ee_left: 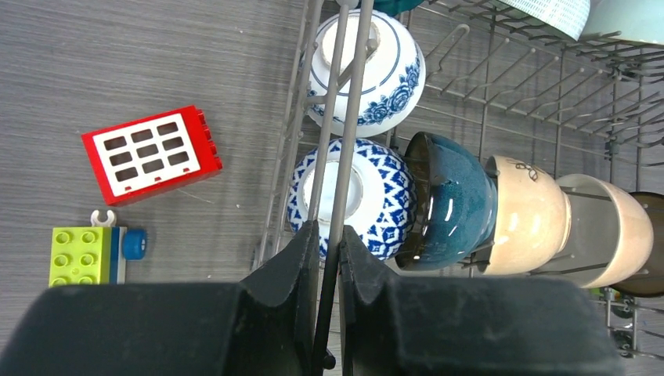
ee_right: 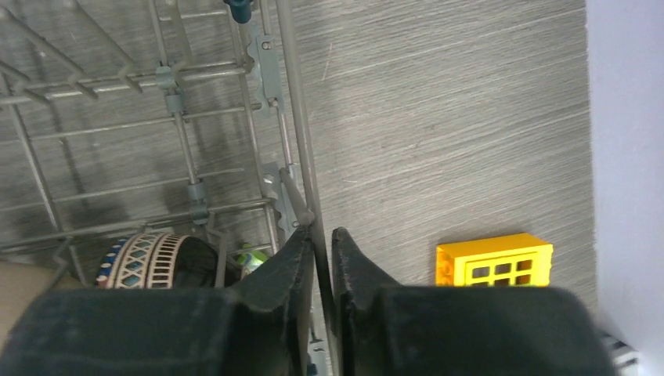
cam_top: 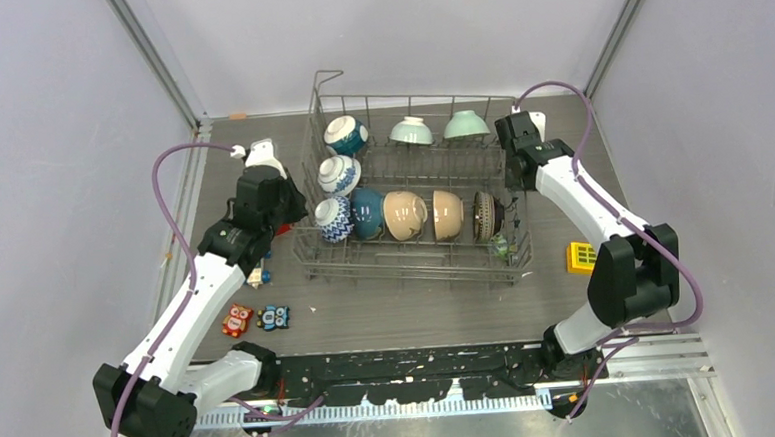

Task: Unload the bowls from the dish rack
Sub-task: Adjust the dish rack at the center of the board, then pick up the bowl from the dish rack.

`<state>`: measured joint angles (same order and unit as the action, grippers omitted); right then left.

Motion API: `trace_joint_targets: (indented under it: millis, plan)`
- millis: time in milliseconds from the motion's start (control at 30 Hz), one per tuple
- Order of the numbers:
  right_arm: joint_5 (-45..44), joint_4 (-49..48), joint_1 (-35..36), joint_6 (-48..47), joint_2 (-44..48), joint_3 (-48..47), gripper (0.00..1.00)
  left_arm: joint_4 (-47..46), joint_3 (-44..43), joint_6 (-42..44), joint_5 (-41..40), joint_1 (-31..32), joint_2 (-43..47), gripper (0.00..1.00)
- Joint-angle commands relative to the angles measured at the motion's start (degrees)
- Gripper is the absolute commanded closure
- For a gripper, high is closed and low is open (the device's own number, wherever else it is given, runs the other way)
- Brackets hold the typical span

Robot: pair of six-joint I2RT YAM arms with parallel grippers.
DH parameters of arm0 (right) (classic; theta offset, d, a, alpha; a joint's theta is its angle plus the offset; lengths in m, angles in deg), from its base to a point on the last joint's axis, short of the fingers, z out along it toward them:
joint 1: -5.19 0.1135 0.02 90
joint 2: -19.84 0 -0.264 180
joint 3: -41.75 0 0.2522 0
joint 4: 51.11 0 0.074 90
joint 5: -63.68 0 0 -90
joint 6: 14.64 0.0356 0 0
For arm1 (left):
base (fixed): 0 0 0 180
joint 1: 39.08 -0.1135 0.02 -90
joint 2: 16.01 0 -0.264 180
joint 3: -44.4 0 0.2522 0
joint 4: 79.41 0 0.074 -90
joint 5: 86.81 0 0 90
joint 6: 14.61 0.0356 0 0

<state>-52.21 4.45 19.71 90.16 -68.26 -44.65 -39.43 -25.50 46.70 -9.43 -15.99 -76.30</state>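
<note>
Left gripper pinches the dish rack rim; right gripper likewise — bowls inside.

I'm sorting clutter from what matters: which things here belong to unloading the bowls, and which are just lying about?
Job: dish rack; in it, blue-and-white bowls, teal bowl, cream bowls, brown bowl, mint bowls.
Lying about: red block, green block, yellow block, two small toys.

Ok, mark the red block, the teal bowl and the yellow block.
Red block [ee_left: 149,153]: left wrist view, white grid face.
Teal bowl [ee_left: 458,202]: left wrist view, glazed outer wall.
Yellow block [ee_right: 494,260]: right wrist view, its centre.
</note>
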Motion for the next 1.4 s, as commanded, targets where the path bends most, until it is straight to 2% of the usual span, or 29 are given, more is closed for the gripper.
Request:
trace_joint_targets:
  millis: [0, 133, 167, 267, 333, 367, 433, 567, 700, 867, 933, 1000, 1100, 1167, 1267, 1367]
  plan:
    - [9.85, -10.21, 2.17, 10.06, -0.51, -4.42, 0.73, -1.87, 1.28, -7.00, 8.65, 1.63, -1.51, 1.00]
    - [8.50, -8.05, 2.11, 9.94, 1.91, -5.13, 0.46, -0.81, 0.24, -6.18, 7.67, 1.61, -0.58, 0.99]
    - [8.05, -7.30, 2.17, 9.97, 2.60, -5.14, 0.40, -0.32, -0.19, -5.81, 7.26, 1.61, -0.19, 0.95]
    - [6.48, -5.15, 2.17, 10.06, 5.10, -4.86, 0.21, 1.12, -1.57, -4.98, 6.90, 1.61, 0.39, 0.68]
    - [5.11, -3.73, 2.15, 10.15, 7.07, -4.37, 0.05, 2.53, -2.67, -4.45, 6.76, 1.61, 0.56, 0.54]
    - [4.39, -3.17, 2.12, 10.27, 8.23, -4.09, 0.01, 3.25, -3.23, -4.07, 6.57, 1.61, 0.73, 0.49]
    - [3.24, -1.65, 2.10, 10.45, 10.48, -3.71, 0.00, 4.69, -4.29, -3.48, 5.82, 1.61, 1.21, 0.39]
    - [0.96, 1.92, 2.11, 10.95, 16.49, -3.55, 0.00, 7.35, -7.06, -1.87, 4.01, 1.61, 3.36, 0.03]
    - [0.32, 3.19, 2.09, 12.69, 23.52, -2.08, 0.00, 7.95, -10.07, -0.27, 3.22, 1.61, 6.25, 0.00]
    - [8.85, -2.79, 2.14, 16.08, 34.51, 4.62, 0.00, -3.64, -7.29, -3.59, 9.55, 1.61, 10.59, 0.00]
    - [13.17, -3.99, 2.15, 17.58, 37.04, 6.45, 0.00, -9.82, -5.96, -5.62, 17.99, 1.61, 10.35, 0.00]
    - [15.86, -4.63, 2.09, 18.70, 39.03, 8.28, 0.00, -11.63, -8.42, -9.79, 26.28, 1.61, 6.63, 0.00]
    - [14.54, -5.48, 2.13, 19.71, 42.32, 11.95, 0.00, -12.03, -13.97, -14.89, 38.07, 2.63, -2.12, 0.00]
    - [12.58, -5.56, 2.12, 20.16, 44.43, 14.18, 0.00, -12.95, -16.29, -14.98, 38.09, 6.17, -6.05, 0.00]
    - [9.61, -3.68, 2.10, 21.60, 46.32, 16.01, 0.00, -11.66, -20.23, -11.34, 32.76, 14.11, -9.86, 0.00]
    - [5.96, -1.39, 2.12, 23.42, 47.15, 17.38, 0.00, -9.65, -24.31, -10.57, 29.34, 18.14, -15.12, 0.00]
